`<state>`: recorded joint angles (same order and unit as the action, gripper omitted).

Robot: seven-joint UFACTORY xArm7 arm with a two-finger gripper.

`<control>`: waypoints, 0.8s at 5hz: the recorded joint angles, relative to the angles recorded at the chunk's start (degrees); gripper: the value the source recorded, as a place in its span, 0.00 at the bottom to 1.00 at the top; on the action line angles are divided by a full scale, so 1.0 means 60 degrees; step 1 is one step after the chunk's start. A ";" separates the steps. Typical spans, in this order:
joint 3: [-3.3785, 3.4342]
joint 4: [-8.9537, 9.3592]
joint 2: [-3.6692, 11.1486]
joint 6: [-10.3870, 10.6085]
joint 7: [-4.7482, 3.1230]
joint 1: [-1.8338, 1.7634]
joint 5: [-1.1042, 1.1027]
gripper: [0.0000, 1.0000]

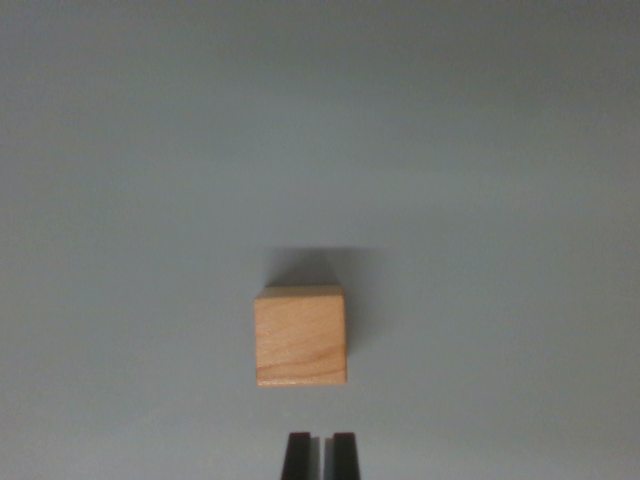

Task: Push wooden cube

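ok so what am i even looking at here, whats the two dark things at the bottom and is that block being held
This is a single picture from a camera mounted on a robot arm's wrist, looking out past its own gripper. The two dark prongs at the bottom edge are the fingertips of that gripper; they stand very close together, with only a thin slit between them, so it looks shut. It holds nothing. The light brown block is a wooden cube, sitting flat on a plain grey surface, with its shadow falling behind it. A clear strip of surface separates the cube from the fingertips, so they are not touching. The cube lies almost straight ahead of the gripper, slightly to the wrist view's left. Nothing else shows on the surface.
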<state>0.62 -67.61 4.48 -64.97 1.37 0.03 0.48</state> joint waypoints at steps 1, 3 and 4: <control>0.0000 0.0000 0.0000 0.0000 0.0000 0.0000 0.0000 0.00; 0.0011 0.0433 0.0067 0.0464 -0.0010 -0.0013 -0.0028 0.00; 0.0022 0.0856 0.0133 0.0917 -0.0020 -0.0026 -0.0056 0.00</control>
<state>0.75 -62.47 5.27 -59.46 1.25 -0.12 0.14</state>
